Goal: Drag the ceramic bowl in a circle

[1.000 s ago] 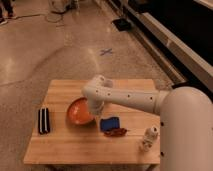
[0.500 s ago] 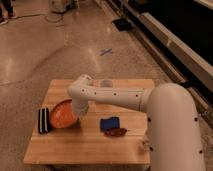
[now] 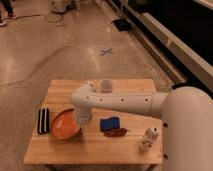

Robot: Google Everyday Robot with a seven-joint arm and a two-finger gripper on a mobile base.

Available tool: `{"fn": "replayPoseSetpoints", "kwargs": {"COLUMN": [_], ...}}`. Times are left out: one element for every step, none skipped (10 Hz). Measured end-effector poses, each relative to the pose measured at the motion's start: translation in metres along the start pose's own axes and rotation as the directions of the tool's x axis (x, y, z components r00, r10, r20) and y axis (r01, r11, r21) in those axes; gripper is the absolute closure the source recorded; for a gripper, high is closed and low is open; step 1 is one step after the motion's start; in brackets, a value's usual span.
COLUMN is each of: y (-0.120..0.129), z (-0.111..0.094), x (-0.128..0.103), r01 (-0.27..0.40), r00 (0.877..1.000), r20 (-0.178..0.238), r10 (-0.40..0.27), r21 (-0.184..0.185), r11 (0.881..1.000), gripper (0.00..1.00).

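The orange ceramic bowl [image 3: 64, 125] sits on the left part of the wooden table [image 3: 100, 147], about midway between front and back. My white arm reaches in from the right and bends down over the bowl. My gripper [image 3: 82, 121] points down at the bowl's right rim and touches it there. The arm hides the right edge of the bowl.
A black oblong object [image 3: 43, 120] lies just left of the bowl. A blue cloth-like piece [image 3: 109, 123] and a dark red item [image 3: 115, 132] lie right of the gripper. A small white cup [image 3: 106, 85] stands at the back. A small white bottle [image 3: 148, 138] stands at the front right.
The bowl has slid left and toward the front of the table with the gripper at its rim. The arm has swung left with it.
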Motion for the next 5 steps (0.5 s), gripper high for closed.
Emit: {"fn": "replayPoseSetpoints", "kwargs": {"y": [0.019,0.035,0.045,0.054,0.060], "z": [-0.001,-0.003,-0.005,-0.007,-0.011], "x": [0.004,0.012,0.022,0.035,0.054], "r01": [-0.034,-0.069,-0.095,-0.119,-0.143], "r00": [0.999,0.998,0.995,0.992,0.987], "r20": [-0.003,-0.014,-0.027,-0.047,-0.080], "r10": [0.034,0.069,0.094,0.116,0.138], "r21": [-0.020,-0.036,-0.047,-0.056,-0.063], "r11": [0.999,0.997,0.994,0.991,0.988], "gripper": [1.00,1.00,1.00,1.00,1.00]}}
